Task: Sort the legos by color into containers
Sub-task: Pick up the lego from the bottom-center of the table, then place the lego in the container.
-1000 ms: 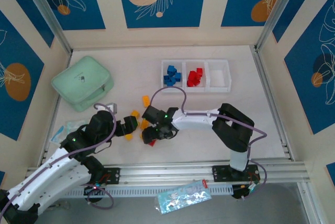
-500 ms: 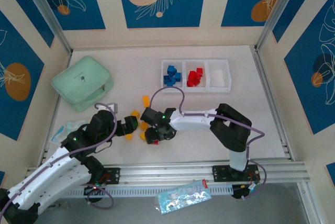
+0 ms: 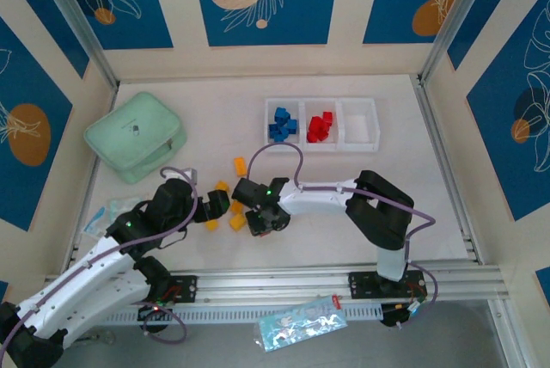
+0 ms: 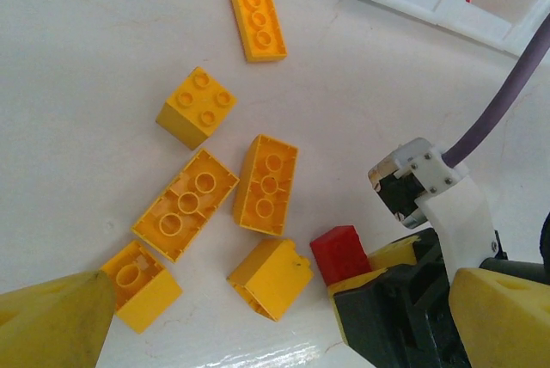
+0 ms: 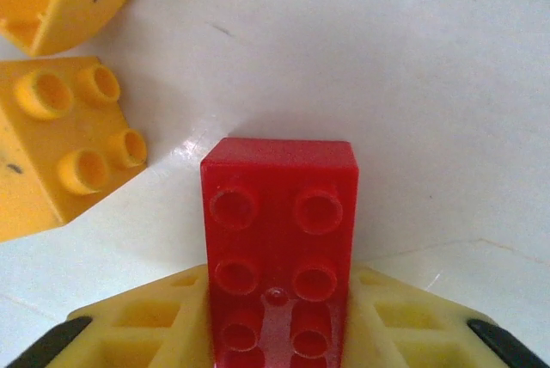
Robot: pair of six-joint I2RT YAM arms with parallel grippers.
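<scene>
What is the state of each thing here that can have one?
Right gripper: shut on the red brick.
Left gripper: open, empty.
Left compartment: holds blue bricks.
Middle compartment: holds red bricks.
Right compartment: empty.
Green case: closed.
Yellow bricks: loose on table.

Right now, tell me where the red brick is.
The red brick sits between the fingers of the right gripper; in the left wrist view it shows just right of the loose yellow bricks.
</scene>
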